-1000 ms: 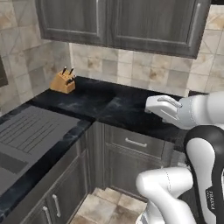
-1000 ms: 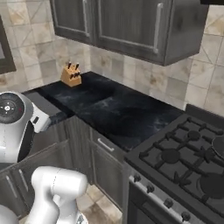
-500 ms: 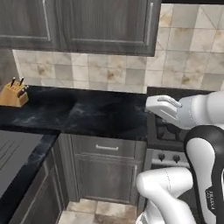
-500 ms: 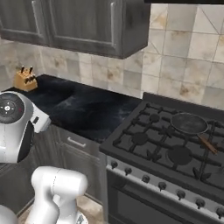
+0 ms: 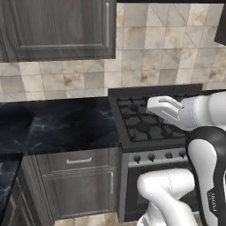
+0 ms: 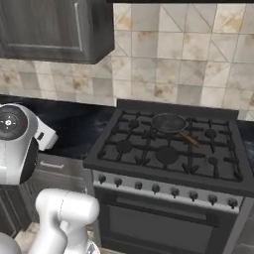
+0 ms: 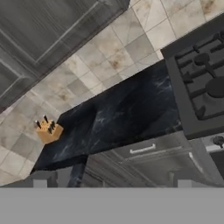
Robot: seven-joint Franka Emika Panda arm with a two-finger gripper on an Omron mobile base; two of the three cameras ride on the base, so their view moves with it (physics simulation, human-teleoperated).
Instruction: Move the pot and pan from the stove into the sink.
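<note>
step in hand: approach to the stove (image 6: 168, 149); nothing is lifted yet. the claw (image 7: 111, 181) shows two dark tips set wide apart, released, with nothing between them. it points at the dark counter (image 7: 122, 116), the stove off to its right. one pan (image 6: 169, 122) sits on a rear burner, well apart from the claw. next move: reach across and grip its brown handle.
</note>
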